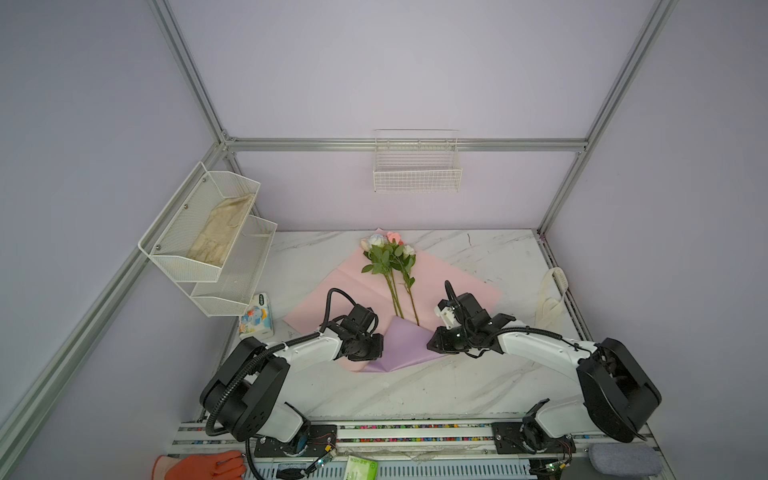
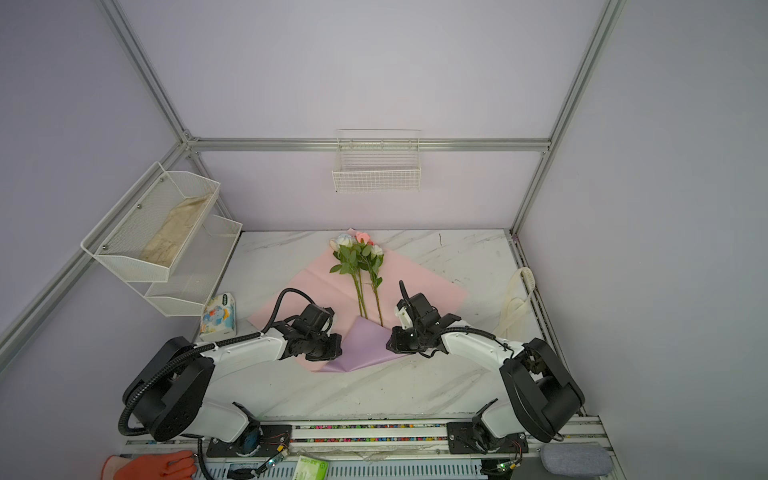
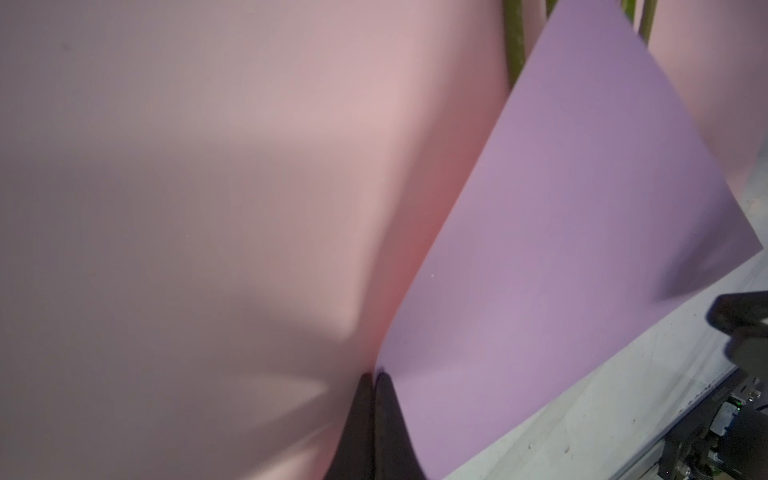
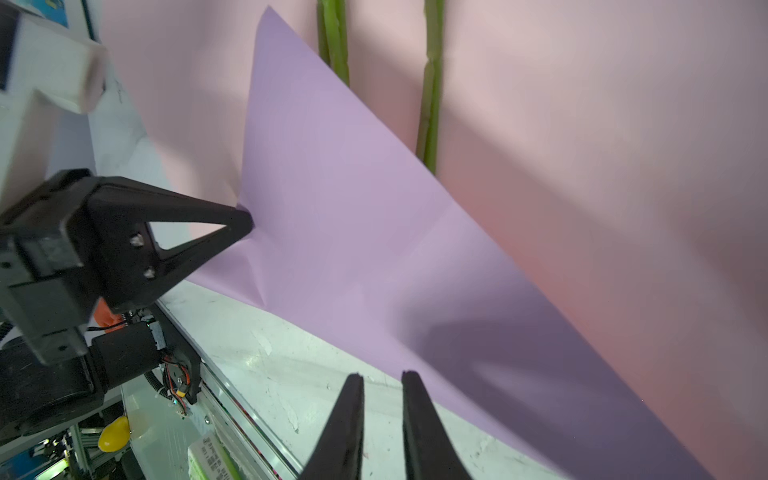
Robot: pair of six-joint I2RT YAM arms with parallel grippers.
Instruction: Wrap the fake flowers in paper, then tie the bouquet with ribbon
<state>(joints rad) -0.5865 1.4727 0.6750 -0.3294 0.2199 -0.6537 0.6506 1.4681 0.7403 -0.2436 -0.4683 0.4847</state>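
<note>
The white marble counter (image 1: 457, 386) holds a pink paper sheet (image 1: 353, 286), its 6 o'clock corner folded over, lilac. The bouquet of fake flowers (image 1: 390, 259) lies on it, blooms toward 12 o'clock. Jaws of the left gripper (image 3: 372, 376) pinch the fold; those of the right gripper (image 4: 382, 376) stand slightly apart, empty.

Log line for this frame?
left gripper: shut on paper sheet at lilac flap | right gripper: jaws slightly apart at flap edge | bouquet: lying on sheet, stem ends under flap, untied
</note>
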